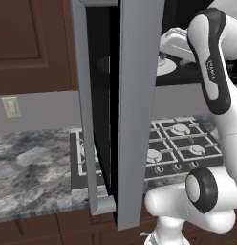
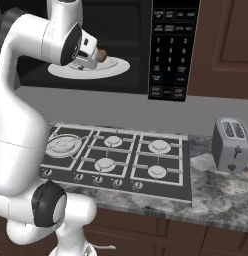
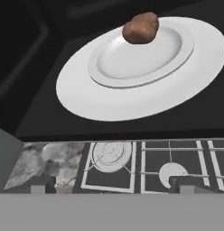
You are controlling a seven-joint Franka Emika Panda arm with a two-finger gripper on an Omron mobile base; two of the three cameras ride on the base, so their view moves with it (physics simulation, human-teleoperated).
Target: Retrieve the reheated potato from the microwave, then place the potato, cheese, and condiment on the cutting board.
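The microwave (image 2: 168, 50) stands open, its grey-framed door (image 1: 139, 110) swung out toward me. Inside, the brown potato (image 3: 141, 28) lies on the far part of a white plate (image 3: 132, 85); the right base view also shows the potato (image 2: 102, 54) on that plate (image 2: 116, 66). My gripper (image 3: 111, 187) is open at the mouth of the oven, short of the potato, with nothing between its fingertips (image 3: 39, 184). From the right base view the hand (image 2: 86, 52) hangs just in front of the potato. The cheese, condiment and cutting board are out of view.
Below the microwave lies a black stove (image 2: 121, 155) with several burners, set in a grey marble counter (image 1: 29, 167). A silver toaster (image 2: 230, 145) stands at the right of the stove. The open door's long handle (image 1: 89, 143) juts out over the counter's left side.
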